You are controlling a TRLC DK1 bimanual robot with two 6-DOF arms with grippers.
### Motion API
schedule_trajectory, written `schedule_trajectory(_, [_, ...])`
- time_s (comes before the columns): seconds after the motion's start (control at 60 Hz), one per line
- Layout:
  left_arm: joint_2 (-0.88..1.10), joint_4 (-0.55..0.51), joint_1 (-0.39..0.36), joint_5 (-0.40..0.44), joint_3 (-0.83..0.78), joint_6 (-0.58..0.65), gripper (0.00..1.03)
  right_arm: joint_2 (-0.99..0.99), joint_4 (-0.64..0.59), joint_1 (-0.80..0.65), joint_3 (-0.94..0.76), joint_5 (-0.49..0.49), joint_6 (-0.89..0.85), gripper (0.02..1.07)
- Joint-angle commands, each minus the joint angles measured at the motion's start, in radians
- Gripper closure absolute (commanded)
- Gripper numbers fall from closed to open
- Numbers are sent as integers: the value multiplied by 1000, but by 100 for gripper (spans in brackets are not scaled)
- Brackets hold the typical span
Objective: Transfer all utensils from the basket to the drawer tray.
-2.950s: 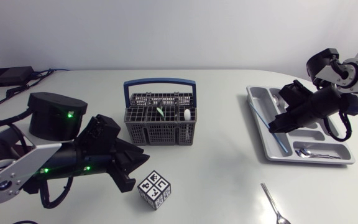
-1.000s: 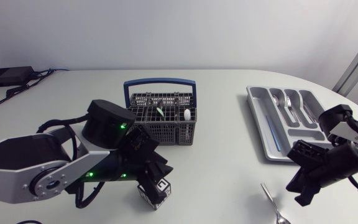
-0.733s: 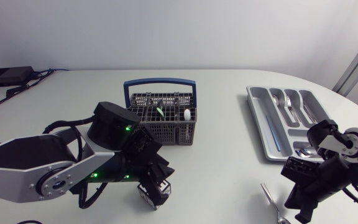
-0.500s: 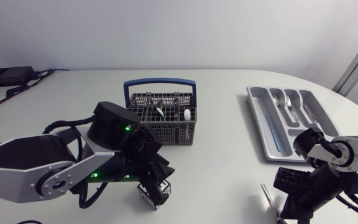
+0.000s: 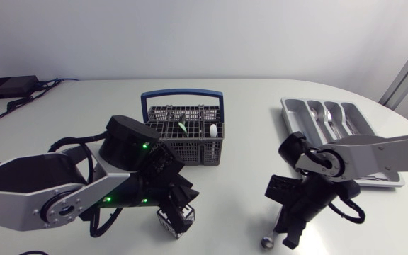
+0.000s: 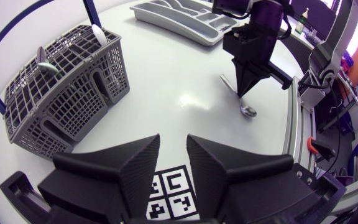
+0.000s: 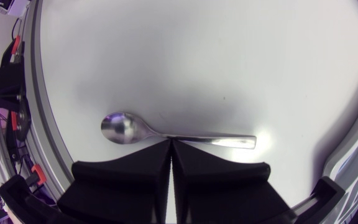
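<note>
A spoon (image 7: 191,137) lies flat on the table (image 5: 239,184), close to the front edge. It is not in the basket and not in the tray. The right gripper (image 7: 169,144) points down right at the middle of the spoon's thin handle. Its two fingers are pressed together and hold nothing.

I think the step now is picking this spoon up off the table. For that, the fingers need to open, go down with one on each side of the handle, and then squeeze. The spoon is thin and lies flat, so it may be hard to catch. It could also slide toward the edge.

A bit to the side, the left gripper (image 6: 173,155) hangs over a small cube (image 6: 169,190) with black and white squares. Its fingers are apart and hold nothing.

Farther back stands the grey basket (image 5: 183,145) with the blue handle. A green thing (image 5: 180,127) and a white thing (image 5: 213,130) stick up in it, so there is more to move.

Farthest away, off to the right, is the drawer tray (image 5: 289,110). Some shiny utensils (image 5: 328,113) lie in it. The spoon has to be carried there and put down.
</note>
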Motion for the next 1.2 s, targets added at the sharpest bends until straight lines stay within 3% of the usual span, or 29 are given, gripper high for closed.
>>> schedule_trajectory(0.0, [-12,6,1,-7,-2,-8,70,50,13,36,48,-8,77,100])
schedule_trajectory(0.25, [-19,8,10,-7,-10,-2,70,150,17,56,202,-11,153,100])
schedule_trajectory(0.417, [-19,9,18,-5,-14,0,70,102,-3,62,225,-38,112,98])
schedule_trajectory(0.467, [-19,11,21,-5,-17,2,70,61,6,74,206,-47,71,86])
schedule_trajectory(0.567, [-19,11,24,-5,-17,2,70,-14,3,83,160,-49,-86,33])
schedule_trajectory(0.617, [-22,11,24,-5,-17,2,70,-46,1,87,143,-46,-155,25])
schedule_trajectory(0.8, [-28,9,23,-7,-16,0,70,-132,-37,94,123,-34,-420,23])
schedule_trajectory(1.183, [-37,-3,32,-7,-14,2,70,-85,-63,195,137,58,-698,23])
